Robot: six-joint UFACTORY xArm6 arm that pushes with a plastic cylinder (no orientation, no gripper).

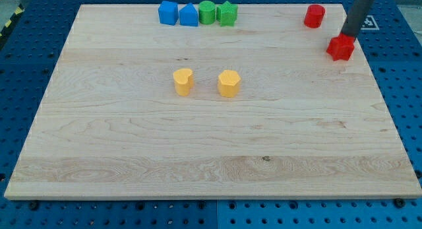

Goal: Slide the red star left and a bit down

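The wooden board (211,123) fills most of the single camera view, lying on a blue pegboard table (26,77).

The red star (341,48) sits in the upper right of the frame, near the board's right edge. One of its points faces up, the others out to the sides and down, and it looks about as wide as it is tall, with no clear long axis.

My tip (347,36) comes down from the top right corner as a dark rod and ends right at the star's upper side, touching it or just short of touching (the view does not settle which). The arm carries only this rod, so there is no claw to be released, clenched or grasping.

A second red block (314,16), rounded in shape, stands up and to the left of the star, clearly apart from it.

Along the top edge, left of centre, four blocks form a tight row: a blue block (168,12), another blue block (189,15), a green round block (207,12) and a green star-like block (227,13).

Near the middle of the frame, a yellow heart-like block (183,81) and a yellow hexagon-like block (229,83) stand side by side, apart.
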